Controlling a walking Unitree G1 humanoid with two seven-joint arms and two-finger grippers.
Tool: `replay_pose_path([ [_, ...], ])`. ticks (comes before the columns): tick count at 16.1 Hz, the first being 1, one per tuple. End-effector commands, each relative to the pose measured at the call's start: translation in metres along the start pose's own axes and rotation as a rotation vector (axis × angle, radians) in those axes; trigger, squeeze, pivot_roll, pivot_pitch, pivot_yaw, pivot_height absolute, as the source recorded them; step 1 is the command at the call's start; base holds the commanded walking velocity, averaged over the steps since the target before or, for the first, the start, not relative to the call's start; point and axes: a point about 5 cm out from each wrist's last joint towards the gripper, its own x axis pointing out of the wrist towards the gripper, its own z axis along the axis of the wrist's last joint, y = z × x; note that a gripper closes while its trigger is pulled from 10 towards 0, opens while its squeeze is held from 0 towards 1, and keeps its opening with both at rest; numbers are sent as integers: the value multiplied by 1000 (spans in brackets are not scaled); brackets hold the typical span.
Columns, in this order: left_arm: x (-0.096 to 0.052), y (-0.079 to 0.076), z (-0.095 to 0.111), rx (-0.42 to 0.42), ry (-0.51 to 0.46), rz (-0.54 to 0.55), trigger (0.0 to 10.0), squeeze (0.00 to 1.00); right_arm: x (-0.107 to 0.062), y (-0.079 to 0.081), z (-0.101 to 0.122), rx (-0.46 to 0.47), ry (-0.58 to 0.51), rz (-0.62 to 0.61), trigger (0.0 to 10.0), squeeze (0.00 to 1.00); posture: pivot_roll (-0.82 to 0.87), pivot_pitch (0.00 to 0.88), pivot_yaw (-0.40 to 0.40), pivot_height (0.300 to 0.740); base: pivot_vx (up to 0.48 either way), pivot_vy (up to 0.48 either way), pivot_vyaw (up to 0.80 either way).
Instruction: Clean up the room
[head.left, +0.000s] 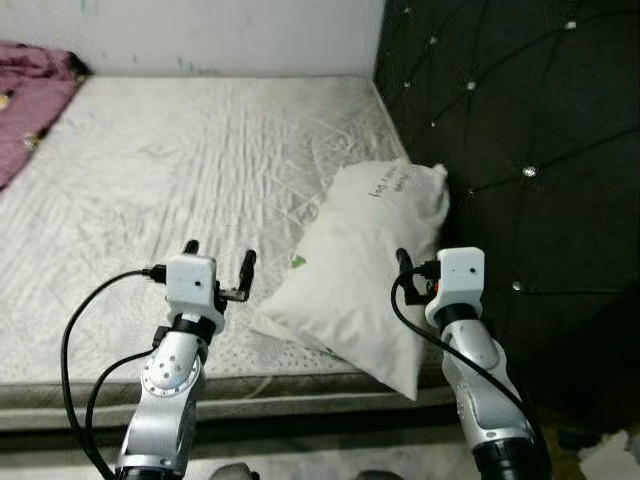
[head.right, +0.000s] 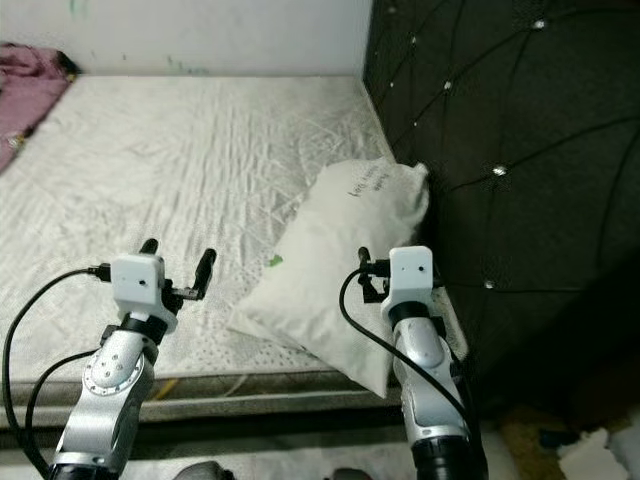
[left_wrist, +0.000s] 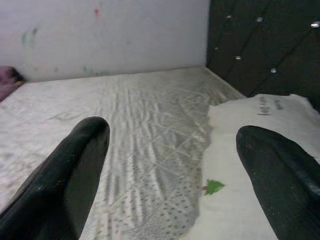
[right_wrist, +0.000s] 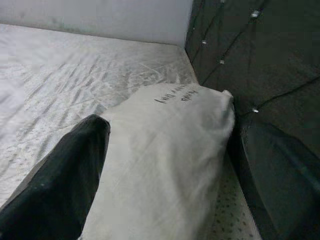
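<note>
Against the headboard: inventory of bed and grippers
Pillow (head.left: 365, 268): white, lying at the mattress's (head.left: 180, 160) right front corner, far end touching the dark tufted headboard (head.left: 520, 150); handwriting near that end, small green mark on its left side.
Left gripper (head.left: 218, 262): fingers spread, empty, above the mattress just left of the pillow.
Right gripper (right_wrist: 170, 165): fingers spread, empty, pillow lying between and beyond them, untouched.
Blanket (head.left: 30, 100): purple, far left edge.
</note>
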Motion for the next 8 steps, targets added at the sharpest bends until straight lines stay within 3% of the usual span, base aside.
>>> replay_pose_path([
  [1, -1, 3, -2, 13, 11, 14, 10000, 0, 2, 0, 2, 8, -8, 3, 10000, 0, 8, 0, -1, 740, 0, 0, 0],
  [3, 0, 3, -2, 18, 12, 8, 10000, 0, 3, 0, 2, 11, -10, 2, 10000, 0, 6, 0, 2, 740, 0, 0, 0],
  [8, 2, 3, -1, 21, 9, 3, 10000, 0, 4, 0, 3, 12, -12, -3, 10000, 0, 6, 0, 2, 740, 0, -457, 0],
])
